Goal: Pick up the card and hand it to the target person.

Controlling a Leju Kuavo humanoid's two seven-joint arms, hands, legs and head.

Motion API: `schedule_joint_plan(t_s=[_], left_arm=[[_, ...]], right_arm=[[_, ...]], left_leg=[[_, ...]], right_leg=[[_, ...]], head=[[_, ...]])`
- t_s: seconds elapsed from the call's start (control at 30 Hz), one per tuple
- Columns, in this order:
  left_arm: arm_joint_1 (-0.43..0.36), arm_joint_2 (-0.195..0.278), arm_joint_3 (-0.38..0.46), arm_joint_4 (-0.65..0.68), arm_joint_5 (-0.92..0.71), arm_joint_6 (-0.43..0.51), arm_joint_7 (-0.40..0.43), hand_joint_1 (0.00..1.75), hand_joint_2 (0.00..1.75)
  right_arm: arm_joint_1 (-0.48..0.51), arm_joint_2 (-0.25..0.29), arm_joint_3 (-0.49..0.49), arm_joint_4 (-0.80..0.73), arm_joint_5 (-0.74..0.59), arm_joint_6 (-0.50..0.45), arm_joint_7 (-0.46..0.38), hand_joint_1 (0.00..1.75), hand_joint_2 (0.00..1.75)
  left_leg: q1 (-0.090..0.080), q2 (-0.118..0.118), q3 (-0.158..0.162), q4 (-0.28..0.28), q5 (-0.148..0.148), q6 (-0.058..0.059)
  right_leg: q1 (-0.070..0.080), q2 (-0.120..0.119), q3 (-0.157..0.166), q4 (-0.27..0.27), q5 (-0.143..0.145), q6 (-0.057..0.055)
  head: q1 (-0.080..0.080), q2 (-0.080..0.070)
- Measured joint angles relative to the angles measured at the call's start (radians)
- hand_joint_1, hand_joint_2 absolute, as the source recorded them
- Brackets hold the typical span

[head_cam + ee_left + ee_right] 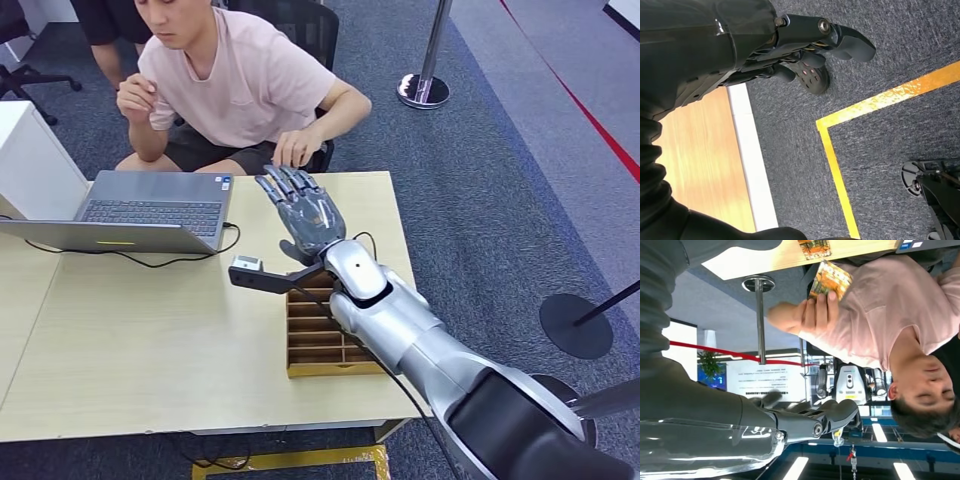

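Overhead, the right hand [306,212] reaches across the desk [151,330] toward the seated person [234,80], fingers spread flat and holding nothing, above a wooden slotted tray [321,345] right of a laptop [151,210]. Below the desk edge, the left hand [817,50] hangs over carpet, fingers curled in loosely and empty. From the right wrist, the person's hand [811,315] holds the card [830,280] up in the air.
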Motion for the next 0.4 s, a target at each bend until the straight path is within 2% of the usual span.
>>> schedule_joint_plan(t_s=[0.23,0.37,0.4], left_arm=[[0.0,0.0,0.0,0.0,0.0,0.0,0.0,0.0,1.75],[0.0,0.001,0.0,0.0,0.003,0.0,0.003,0.0,0.0],[0.0,0.001,0.0,0.0,0.004,0.001,0.004,0.0,0.0]], right_arm=[[0.0,0.002,0.0,0.007,0.0,0.0,0.0,0.0,1.75],[-0.001,0.002,0.0,0.009,-0.006,-0.003,0.001,0.0,1.75],[-0.001,0.002,0.0,0.01,-0.007,-0.003,0.001,0.0,1.75]], left_leg=[[0.0,0.0,0.0,0.0,0.0,0.0],[0.0,0.0,0.0,0.0,0.0,0.0],[0.0,0.0,0.0,0.0,0.0,0.0]], right_leg=[[0.0,0.0,0.0,0.0,0.0,0.0],[0.0,0.0,0.0,0.0,0.0,0.0],[0.0,0.0,0.0,0.0,0.0,0.0]], head=[[0.0,0.0],[0.0,0.0],[0.0,0.0]])
